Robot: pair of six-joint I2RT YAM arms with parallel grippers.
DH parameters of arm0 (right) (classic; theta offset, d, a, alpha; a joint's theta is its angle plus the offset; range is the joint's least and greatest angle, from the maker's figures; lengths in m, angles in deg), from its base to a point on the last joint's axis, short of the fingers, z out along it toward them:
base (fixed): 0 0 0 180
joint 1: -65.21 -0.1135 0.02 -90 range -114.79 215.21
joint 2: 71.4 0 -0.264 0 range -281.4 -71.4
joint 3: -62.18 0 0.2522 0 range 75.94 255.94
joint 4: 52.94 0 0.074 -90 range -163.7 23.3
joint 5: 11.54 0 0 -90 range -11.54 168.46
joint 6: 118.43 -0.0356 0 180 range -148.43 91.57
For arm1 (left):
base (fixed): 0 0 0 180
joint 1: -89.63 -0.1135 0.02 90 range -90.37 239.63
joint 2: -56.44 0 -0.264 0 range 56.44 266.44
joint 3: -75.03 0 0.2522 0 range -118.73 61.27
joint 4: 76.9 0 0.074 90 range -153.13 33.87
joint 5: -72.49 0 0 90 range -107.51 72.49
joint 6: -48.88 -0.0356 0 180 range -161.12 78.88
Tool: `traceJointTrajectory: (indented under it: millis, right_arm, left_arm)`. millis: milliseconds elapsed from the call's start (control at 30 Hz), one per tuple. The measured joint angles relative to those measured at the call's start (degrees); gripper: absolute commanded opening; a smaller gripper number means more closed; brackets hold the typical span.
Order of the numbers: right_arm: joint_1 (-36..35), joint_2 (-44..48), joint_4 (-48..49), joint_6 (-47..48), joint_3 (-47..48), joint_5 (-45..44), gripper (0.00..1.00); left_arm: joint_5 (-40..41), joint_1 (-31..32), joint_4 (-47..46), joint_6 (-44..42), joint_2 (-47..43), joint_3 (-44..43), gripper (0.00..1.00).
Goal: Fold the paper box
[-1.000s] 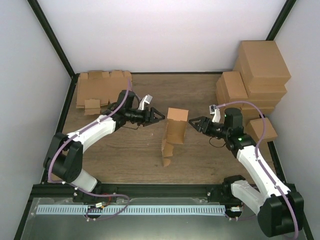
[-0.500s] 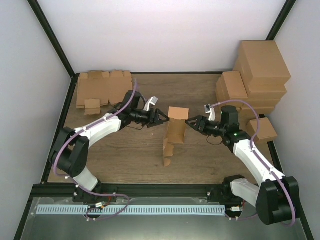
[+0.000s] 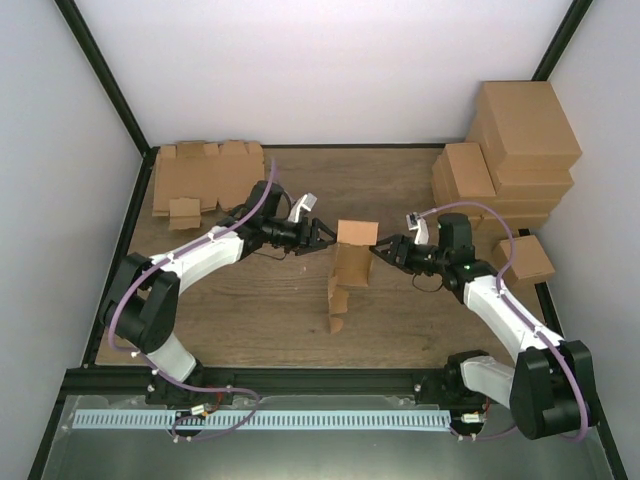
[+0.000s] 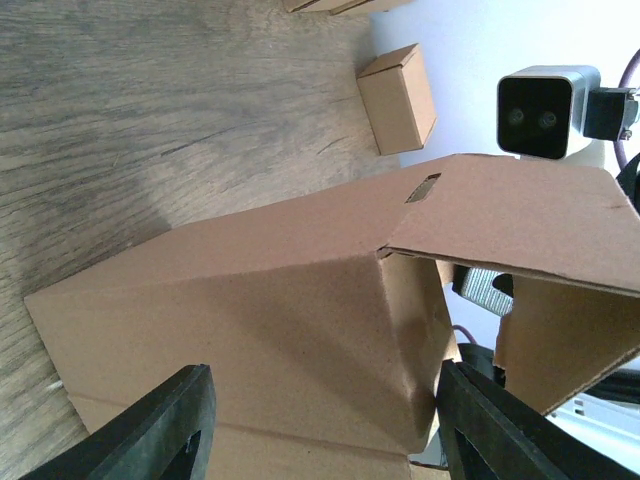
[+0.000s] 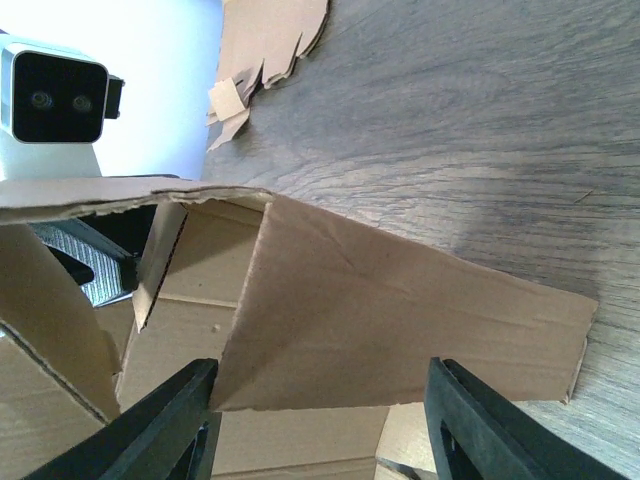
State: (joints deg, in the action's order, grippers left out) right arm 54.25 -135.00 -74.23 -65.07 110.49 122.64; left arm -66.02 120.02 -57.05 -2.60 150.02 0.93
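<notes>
1. The brown wood-grain table [image 3: 250, 310] carries everything you see.
2. Plain brown blocky cartons [image 3: 525, 130] are stacked in the far right corner, their faces unprinted.
3. Your white left arm [image 3: 200, 255] reaches in from the left, stretched low across the table and pointing right. Your white right arm [image 3: 500, 305] bends at the elbow and points left, so the two wrists face each other.
4. Flat die-cut brown cardboard blanks [image 3: 205, 175] lie piled at the far left corner.
5. The paper box [image 3: 350, 265], a thin, plain brown, half-formed piece with creased panels and a slot near its top flap, stands upright at the table's centre, right between both arms.
6. The left gripper [image 3: 325, 236] sits at the box's upper left edge, its black fingers [image 4: 185, 420] spread wide to either side of a panel, clamping nothing.
7. The right gripper [image 3: 376, 250] sits at the box's right edge, its fingers [image 5: 185, 415] likewise apart and released.
8. A small closed brown cardboard box [image 3: 527, 258] rests by the stack.
</notes>
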Motion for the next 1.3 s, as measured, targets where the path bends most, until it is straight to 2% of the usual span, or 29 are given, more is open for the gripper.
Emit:
traceJointTrajectory:
  millis: [300, 733, 800, 1067, 1200, 1300]
  right_arm:
    - [0.02, 1.88, -2.67, 1.81, 0.20, -1.22, 0.62]
    - [0.02, 8.24, -11.04, 4.46, 3.48, -9.53, 0.68]
    - [0.02, 8.50, -11.93, 4.85, 4.98, -11.10, 0.69]
    - [0.02, 4.35, -14.38, 7.54, 14.78, -14.34, 0.73]
    - [0.02, -0.11, -14.95, 10.05, 19.91, -13.55, 0.72]
    - [0.00, -4.24, -16.04, 12.74, 23.34, -11.98, 0.72]
  left_arm:
    - [0.22, 0.04, 0.61, -0.44, 0.00, 0.00, 0.63]
    - [0.81, 0.11, 1.88, -1.25, -0.22, 0.00, 0.63]
    - [0.90, 0.11, 2.25, -1.25, -0.50, 0.00, 0.66]
    - [3.82, 0.11, 5.70, -1.66, -5.64, -1.01, 0.69]
    - [6.91, 0.13, 8.70, -3.02, -9.75, -2.29, 0.67]
    - [9.49, 0.31, 11.67, -4.44, -12.20, -2.45, 0.71]
